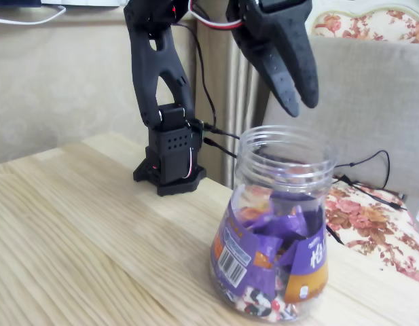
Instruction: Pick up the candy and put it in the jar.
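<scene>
Fixed view: the black gripper (299,100) is hanging just above the jar (271,224), tips pointing down over the right side of its open ribbed neck; the fingers are looking slightly apart with nothing between them; the jar is standing upright on the wooden bench (80,238), toward the front right; purple-wrapped sweets (280,234) are piling up inside it, so I can't tell which one is the candy; the arm's black base (170,163) is sitting behind the jar, on the far edge of the bench.
</scene>
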{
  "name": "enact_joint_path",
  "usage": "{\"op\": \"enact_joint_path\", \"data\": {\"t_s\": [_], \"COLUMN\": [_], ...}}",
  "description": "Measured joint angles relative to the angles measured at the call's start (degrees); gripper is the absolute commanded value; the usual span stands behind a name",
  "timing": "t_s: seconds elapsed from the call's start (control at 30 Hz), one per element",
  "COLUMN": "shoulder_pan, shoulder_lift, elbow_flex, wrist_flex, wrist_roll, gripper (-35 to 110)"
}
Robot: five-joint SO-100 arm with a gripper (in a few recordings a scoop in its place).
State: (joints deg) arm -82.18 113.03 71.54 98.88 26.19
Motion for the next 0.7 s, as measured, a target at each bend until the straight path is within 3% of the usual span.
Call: {"op": "enact_joint_path", "data": {"t_s": [0.03, 0.4, 0.7], "shoulder_pan": [0.1, 5.8, 16.6], "shoulder_lift": [0.0, -1.2, -1.2], "elbow_flex": [-0.1, -4.6, -3.2], "wrist_flex": [0.0, 1.8, 2.7], "wrist_roll": [0.0, 1.8, 6.9], "gripper": [0, 0, 0]}}
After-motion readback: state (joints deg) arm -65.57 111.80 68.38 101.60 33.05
